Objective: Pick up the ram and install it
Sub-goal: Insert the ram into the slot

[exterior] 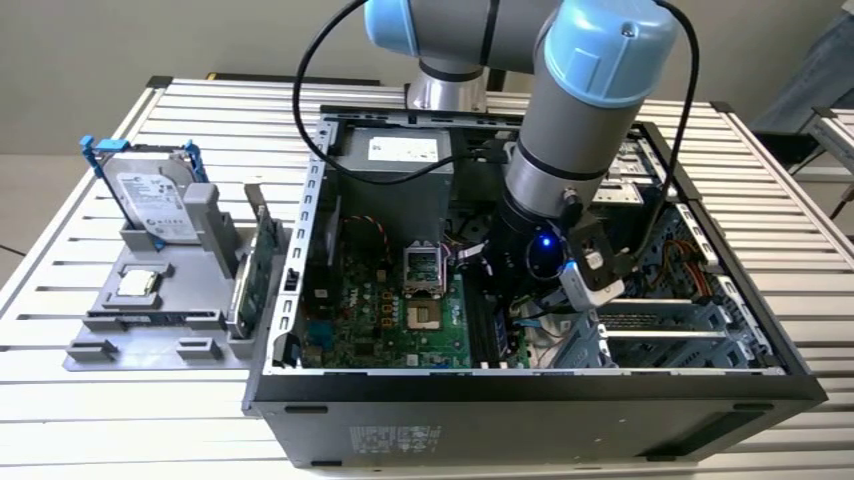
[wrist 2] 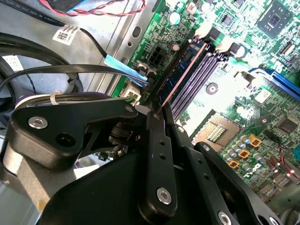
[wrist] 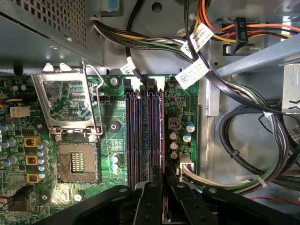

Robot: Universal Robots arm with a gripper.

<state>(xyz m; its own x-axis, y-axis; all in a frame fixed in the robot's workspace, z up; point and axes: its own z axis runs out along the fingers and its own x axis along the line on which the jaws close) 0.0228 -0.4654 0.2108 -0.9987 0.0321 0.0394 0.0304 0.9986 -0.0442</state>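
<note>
A slatted metal surface point(exterior: 107, 400) carried the open computer case point(exterior: 534, 390). The fingers point(wrist 2: 157, 154) were clenched on the ram point(wrist 2: 180, 77), held edge-on over the motherboard's memory slots point(wrist: 145, 131): the installing step, calling for exact alignment. Cable bundles point(wrist: 243, 140) crowded alongside.
</note>
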